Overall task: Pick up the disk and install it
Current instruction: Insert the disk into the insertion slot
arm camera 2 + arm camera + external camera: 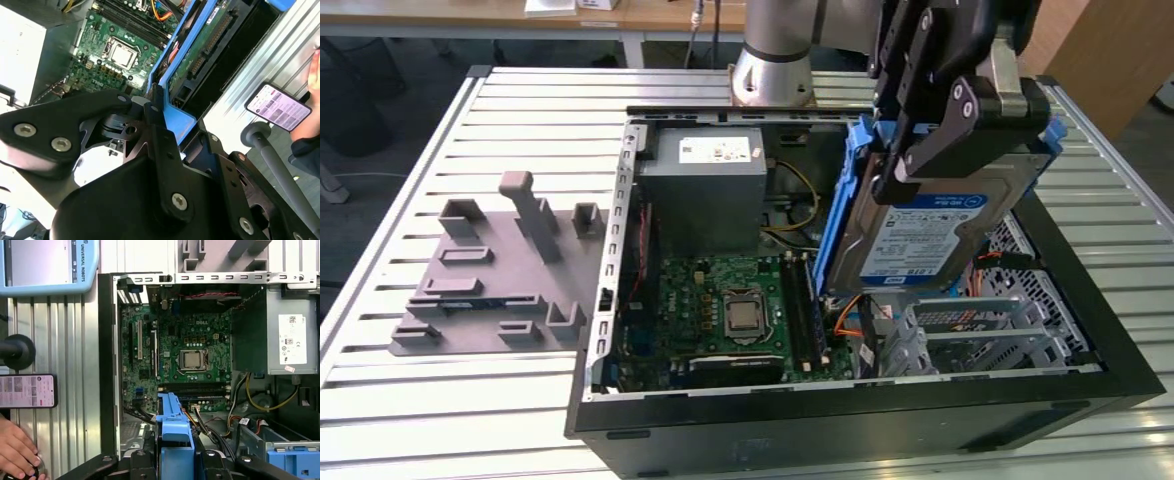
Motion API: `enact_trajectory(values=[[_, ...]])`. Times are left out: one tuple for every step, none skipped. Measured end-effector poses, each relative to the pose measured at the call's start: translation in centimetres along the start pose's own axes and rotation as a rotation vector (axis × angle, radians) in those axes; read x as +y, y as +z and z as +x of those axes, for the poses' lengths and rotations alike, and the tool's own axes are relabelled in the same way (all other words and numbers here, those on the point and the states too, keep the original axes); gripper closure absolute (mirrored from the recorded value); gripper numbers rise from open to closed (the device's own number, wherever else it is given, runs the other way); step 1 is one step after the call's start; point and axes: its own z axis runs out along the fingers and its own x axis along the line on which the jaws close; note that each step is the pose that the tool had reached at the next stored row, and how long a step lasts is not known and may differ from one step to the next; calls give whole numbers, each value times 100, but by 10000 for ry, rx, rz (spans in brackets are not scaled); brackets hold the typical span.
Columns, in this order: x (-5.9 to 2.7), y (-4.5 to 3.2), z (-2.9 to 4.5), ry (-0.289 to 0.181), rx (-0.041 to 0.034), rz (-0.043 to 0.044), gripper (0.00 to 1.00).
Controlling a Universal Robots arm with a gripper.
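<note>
You lose the top of the disk (927,235) behind the gripper (967,150) in the exterior view, and the arm itself is cut off at the upper edge; the disk's lower end overlaps the orange cables (850,312), so you cannot tell whether it touches anything down there. In both wrist views you meet the disk edge-on, as a blue rail (175,435) running out from between the black fingers (160,150); the gripper is clamped on the disk, one finger on each broad face.

Around it: the open computer case (854,420) lies on the slatted table (400,400); inside, the motherboard (720,300) sits toward the exterior view's left, the grey power supply (707,190) behind it, and the drive cage (974,330) toward the exterior view's right. A grey fixture (494,270) rests on the table beside the case, well apart from the disk. In the first wrist view a phone (27,390) is above the table outside the case wall, with a person's hand (17,450) near it.

The disk hangs over the case interior, between the motherboard and the cage; it stands on edge, long axis steep and leaning, label face turned to the exterior view's camera.
</note>
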Motion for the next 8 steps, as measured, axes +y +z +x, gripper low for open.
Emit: enact_trajectory(values=[[-3,9,8,0,0,0,64],[-4,19,14,0,-1,0,64],[-5,26,18,1,1,0,64],[-7,33,19,2,2,-1,64],[-12,37,19,-1,3,0,64],[-18,41,19,-1,3,-1,64],[-29,44,19,0,2,-1,64],[-43,47,19,0,2,-1,64]])
